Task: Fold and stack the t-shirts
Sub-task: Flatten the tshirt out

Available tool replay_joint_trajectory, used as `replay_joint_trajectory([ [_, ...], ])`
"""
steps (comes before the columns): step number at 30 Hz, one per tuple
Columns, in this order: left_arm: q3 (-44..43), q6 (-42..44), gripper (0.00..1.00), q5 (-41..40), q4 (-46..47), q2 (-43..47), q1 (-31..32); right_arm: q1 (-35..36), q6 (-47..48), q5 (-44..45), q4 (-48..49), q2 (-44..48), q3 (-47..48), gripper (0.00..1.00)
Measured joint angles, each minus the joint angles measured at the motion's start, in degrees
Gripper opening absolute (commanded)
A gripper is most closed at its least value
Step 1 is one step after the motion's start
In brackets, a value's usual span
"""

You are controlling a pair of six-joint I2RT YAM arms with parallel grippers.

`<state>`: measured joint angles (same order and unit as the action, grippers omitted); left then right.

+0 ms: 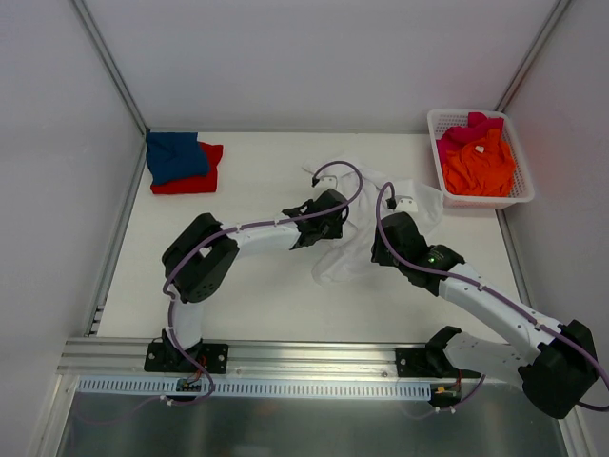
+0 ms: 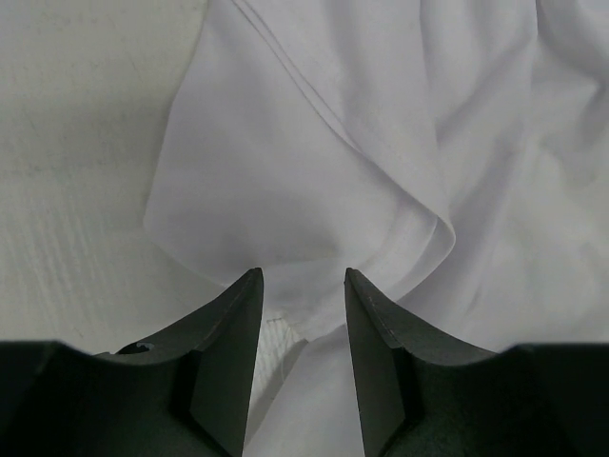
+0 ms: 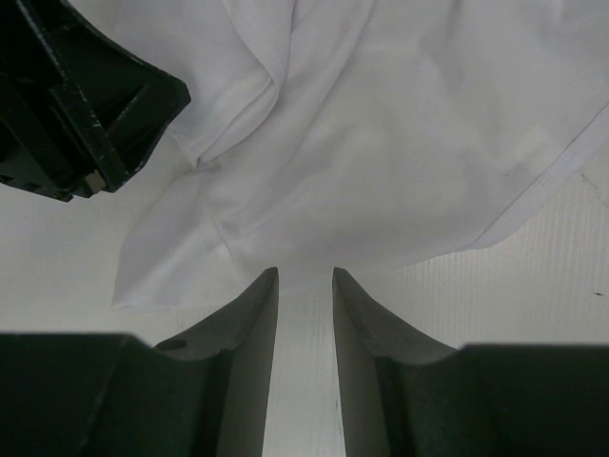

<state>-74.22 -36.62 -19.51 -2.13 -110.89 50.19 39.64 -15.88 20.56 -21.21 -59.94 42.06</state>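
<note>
Your white t-shirt (image 1: 335,265) lies crumpled and unfolded near the middle of the tabletop (image 1: 257,286), with both arms reaching in on it. Your left pincer (image 2: 303,273) is at the shirt's left side with its fingers apart; in the left wrist view a rumpled fold of the white cloth lies across the gap just ahead of the tips and runs on beneath them, not pinched. Your right pincer (image 3: 304,271) sits at the shirt's near edge, its fingers only narrowly apart, with bare tabletop showing between them and the hem lying right at the tips. It grips nothing. In the right wrist view the left pincer is close by at the upper left, against the same bunched cloth. At the far left corner the blue t-shirt (image 1: 176,154) rests folded on top of the red t-shirt (image 1: 197,181). At the far right, the white lattice basket (image 1: 481,202) holds the orange t-shirt (image 1: 481,167) with the pink t-shirt (image 1: 466,129) bunched behind it.
</note>
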Motion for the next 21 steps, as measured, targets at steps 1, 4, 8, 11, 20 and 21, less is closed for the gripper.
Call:
replay_joint_trajectory([
  [1,-0.61,0.00,0.40,0.04,0.04,-0.70,0.11,0.02,0.00,0.00,0.00,0.00,0.00,0.33],
  [4,-2.12,0.00,0.40,1.05,0.07,-2.78,0.50,0.00,0.02,0.02,0.00,0.00,0.00,0.33],
  [8,-3.72,-0.04,0.40,2.64,0.20,-5.81,0.79,0.02,0.02,0.02,-0.02,0.37,0.00,0.33],
  [11,-3.76,-0.28,0.40,2.97,0.42,-7.23,0.79,0.02,0.04,0.07,-0.04,1.40,0.00,0.33],
  [20,2.47,-2.14,0.41,0.98,1.27,-3.08,0.66,0.04,0.04,0.15,-0.04,2.40,0.00,0.33],
  [21,4.02,-2.56,0.41,0.52,0.70,-1.77,0.42,0.04,0.02,0.13,-0.02,2.40,0.00,0.33],
])
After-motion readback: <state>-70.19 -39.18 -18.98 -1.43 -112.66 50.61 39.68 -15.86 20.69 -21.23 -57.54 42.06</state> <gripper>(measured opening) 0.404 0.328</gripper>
